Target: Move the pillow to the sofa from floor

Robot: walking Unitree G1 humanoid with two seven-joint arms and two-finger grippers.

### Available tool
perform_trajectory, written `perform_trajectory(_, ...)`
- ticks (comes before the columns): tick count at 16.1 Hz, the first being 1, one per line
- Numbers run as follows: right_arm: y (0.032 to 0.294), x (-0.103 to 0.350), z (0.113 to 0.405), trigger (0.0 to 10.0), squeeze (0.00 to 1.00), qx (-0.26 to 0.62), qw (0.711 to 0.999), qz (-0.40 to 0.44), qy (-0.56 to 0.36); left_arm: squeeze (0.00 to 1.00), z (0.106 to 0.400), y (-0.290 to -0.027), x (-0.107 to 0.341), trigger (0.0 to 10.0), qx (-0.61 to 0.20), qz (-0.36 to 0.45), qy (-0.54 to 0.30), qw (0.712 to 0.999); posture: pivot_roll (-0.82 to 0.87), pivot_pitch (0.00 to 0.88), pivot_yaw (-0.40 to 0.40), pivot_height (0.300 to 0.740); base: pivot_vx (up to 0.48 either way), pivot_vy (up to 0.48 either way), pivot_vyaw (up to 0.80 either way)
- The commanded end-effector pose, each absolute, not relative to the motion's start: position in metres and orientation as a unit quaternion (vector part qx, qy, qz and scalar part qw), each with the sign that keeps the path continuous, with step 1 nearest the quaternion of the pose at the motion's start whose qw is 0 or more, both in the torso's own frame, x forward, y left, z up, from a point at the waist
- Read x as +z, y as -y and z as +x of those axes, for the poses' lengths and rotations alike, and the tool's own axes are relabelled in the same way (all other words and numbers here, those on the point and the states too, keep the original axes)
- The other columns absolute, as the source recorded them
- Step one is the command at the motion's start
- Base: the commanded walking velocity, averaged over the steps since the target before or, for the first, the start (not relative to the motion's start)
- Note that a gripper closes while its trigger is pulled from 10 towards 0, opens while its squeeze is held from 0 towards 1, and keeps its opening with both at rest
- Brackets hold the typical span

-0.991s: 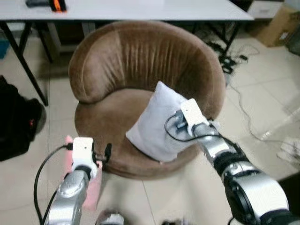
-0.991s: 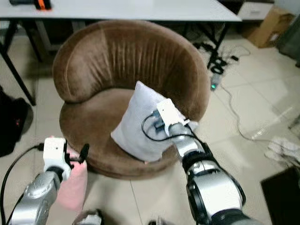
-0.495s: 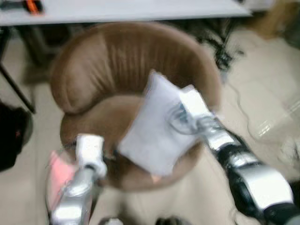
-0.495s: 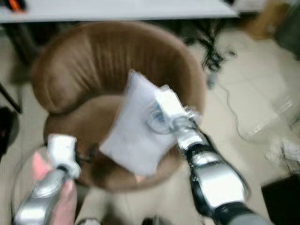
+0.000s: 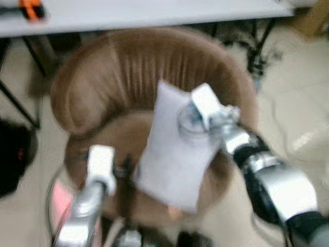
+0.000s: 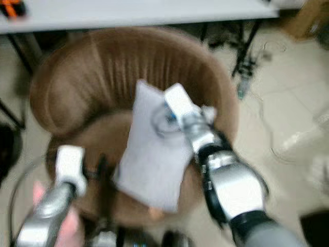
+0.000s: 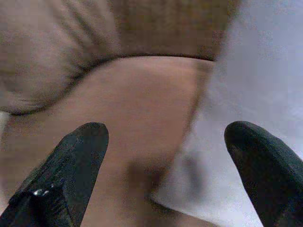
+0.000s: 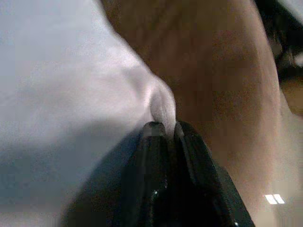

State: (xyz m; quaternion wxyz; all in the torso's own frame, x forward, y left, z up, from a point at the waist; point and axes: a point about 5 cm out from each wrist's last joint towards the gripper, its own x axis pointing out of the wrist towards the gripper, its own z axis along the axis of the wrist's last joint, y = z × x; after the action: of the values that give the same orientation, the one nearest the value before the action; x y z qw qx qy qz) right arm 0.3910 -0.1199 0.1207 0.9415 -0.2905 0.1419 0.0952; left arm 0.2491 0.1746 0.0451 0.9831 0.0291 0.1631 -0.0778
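A pale grey-white pillow point(image 5: 175, 154) hangs tilted over the seat of a round brown armchair point(image 5: 128, 67). My right gripper point(image 8: 163, 127) is shut on the pillow's point(image 8: 71, 85) upper right corner, pinching the fabric between its two black fingers. My left gripper point(image 7: 165, 142) is open at the chair's front left, pointing at the brown seat point(image 7: 128, 104), with the pillow's point(image 7: 255, 80) edge beside one finger. In the eye views the left wrist point(image 5: 100, 164) sits just left of the pillow's lower edge. The picture is blurred.
A white table point(image 5: 154, 13) stands behind the chair, with an orange item point(image 5: 31, 9) on it. A black bag point(image 5: 15, 159) lies at the left. Cables point(image 5: 257, 51) trail on the tiled floor at the right. Something pink point(image 5: 59, 200) sits on the floor near the left arm.
The right gripper has carried the pillow up and further over the seat. The camera has shifted and come closer to the chair, and the left gripper now reaches over the seat's front.
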Motion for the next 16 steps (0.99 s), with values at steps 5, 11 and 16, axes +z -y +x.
perform_trajectory(5, 0.104, 0.115, 0.388, 10.0, 0.00, 0.112, 0.924, -0.329, -0.160, 0.00, 0.235, -0.183, 0.047, 10.0, -0.064, 0.039, -0.173, 0.982, 0.36, 0.211, -0.079, 0.740, 0.000, 0.000, 0.00)
perform_trajectory(11, 0.091, 0.108, 0.383, 10.0, 1.00, 0.119, 0.918, -0.336, -0.174, 0.00, 0.209, -0.200, 0.055, 10.0, -0.021, 0.042, -0.176, 0.983, 0.46, 0.303, -0.076, 0.740, 0.000, 0.000, 0.00)
perform_trajectory(16, 0.085, 0.108, 0.383, 10.0, 1.00, 0.122, 0.916, -0.340, -0.175, 0.00, 0.193, -0.201, 0.057, 10.0, -0.008, 0.039, -0.185, 0.982, 0.48, 0.335, -0.085, 0.740, 0.000, 0.000, 0.00)
